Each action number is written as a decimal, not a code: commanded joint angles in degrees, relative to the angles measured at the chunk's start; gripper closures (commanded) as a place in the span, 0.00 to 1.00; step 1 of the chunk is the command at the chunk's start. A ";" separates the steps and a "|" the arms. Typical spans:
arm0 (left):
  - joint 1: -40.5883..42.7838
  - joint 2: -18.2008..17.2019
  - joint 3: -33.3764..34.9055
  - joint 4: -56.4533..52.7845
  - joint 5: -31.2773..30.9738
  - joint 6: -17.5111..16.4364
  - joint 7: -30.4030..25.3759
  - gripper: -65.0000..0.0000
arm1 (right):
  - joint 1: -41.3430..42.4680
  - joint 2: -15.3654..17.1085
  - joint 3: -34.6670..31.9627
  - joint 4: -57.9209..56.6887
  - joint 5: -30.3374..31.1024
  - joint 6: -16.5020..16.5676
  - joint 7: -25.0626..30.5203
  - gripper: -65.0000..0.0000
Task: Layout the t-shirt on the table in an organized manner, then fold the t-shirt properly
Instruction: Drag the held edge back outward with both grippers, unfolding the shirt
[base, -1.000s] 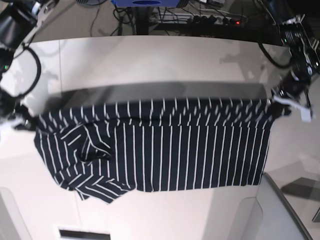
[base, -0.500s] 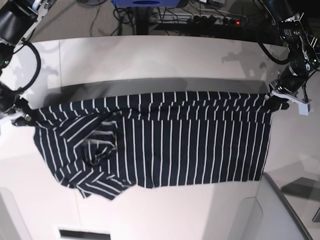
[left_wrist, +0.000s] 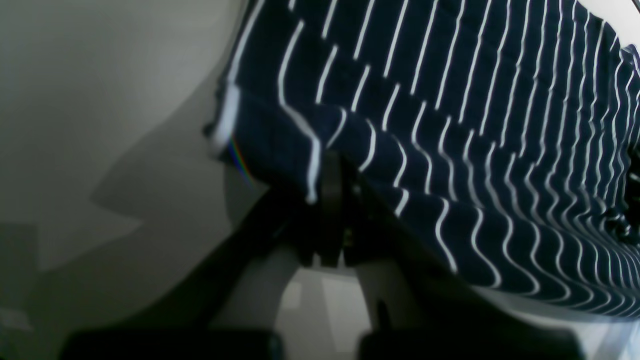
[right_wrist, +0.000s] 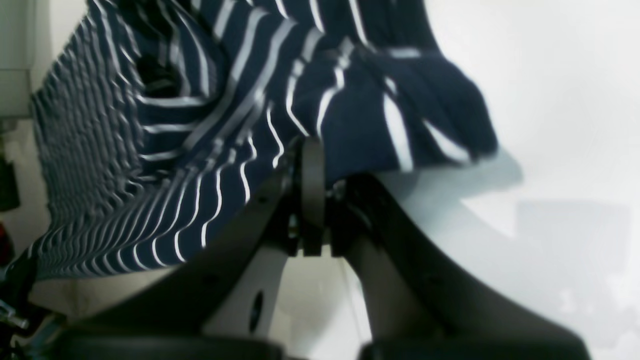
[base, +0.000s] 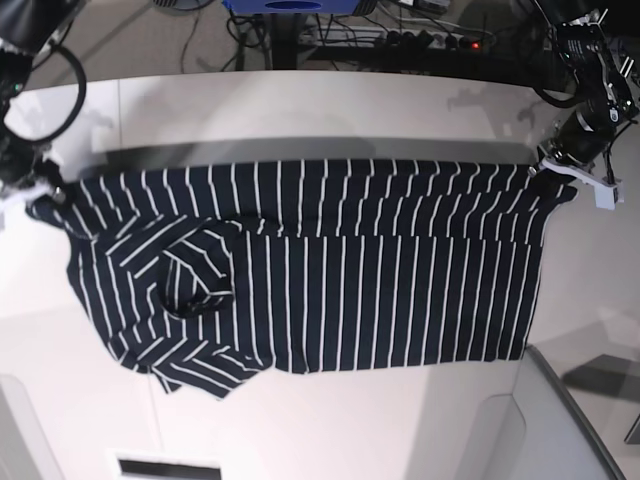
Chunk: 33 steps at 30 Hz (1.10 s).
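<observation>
Striped t-shirt (base: 330, 290) stretched wide across the white worktop (base: 300, 110), upper edge lifted and pulled taut, lower part hanging down and draping onto the surface. Left gripper (base: 552, 172) clamped tight on one top corner of the shirt, right gripper (base: 45, 190) pinched closed on the opposite corner. Bunched, twisted sleeve area with diagonal stripes near the right gripper's end of the shirt.
</observation>
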 joint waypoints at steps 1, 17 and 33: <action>0.34 -1.33 -0.50 1.15 -0.48 0.29 -1.82 1.00 | -0.09 1.33 0.26 0.94 0.38 0.06 2.34 1.00; 6.32 -0.27 -0.33 1.24 8.05 0.20 -6.92 1.00 | -7.83 1.24 0.18 0.94 0.11 0.15 2.60 1.00; 9.92 -0.10 -0.50 1.15 8.14 0.20 -7.01 1.00 | -11.87 -1.57 0.44 0.94 -0.06 0.15 2.69 1.00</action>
